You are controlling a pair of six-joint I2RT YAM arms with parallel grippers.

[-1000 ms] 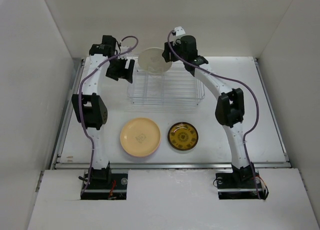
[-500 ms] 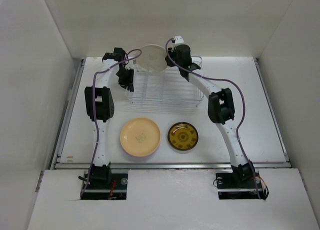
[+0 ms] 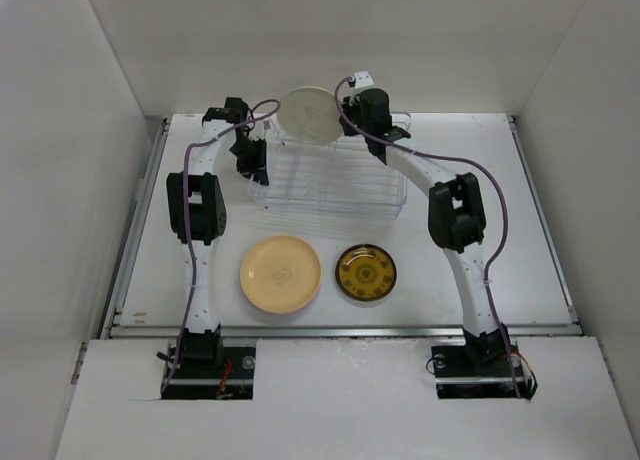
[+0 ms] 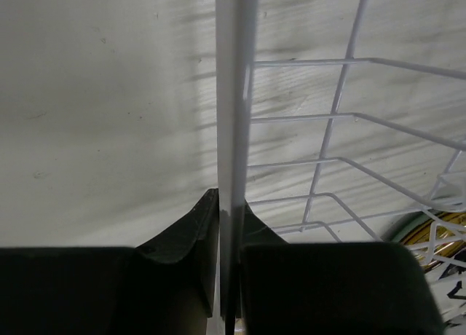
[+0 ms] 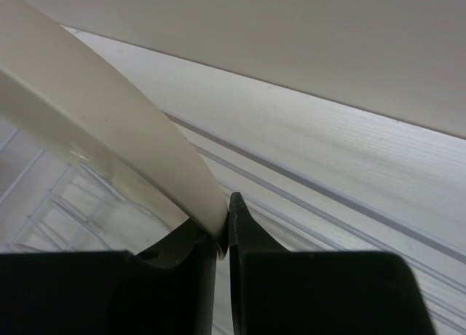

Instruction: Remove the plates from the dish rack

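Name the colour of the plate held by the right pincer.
Plain cream: the cream plate shows best in the top external view.

Left arm [image 3: 196, 280] and right arm [image 3: 471, 280] share white links, black joints, purple cables [image 3: 262, 106].

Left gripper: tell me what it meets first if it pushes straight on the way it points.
The left gripper is shut on a dish rack wire, so it would push that first; past it lies the table, though how far is unclear.
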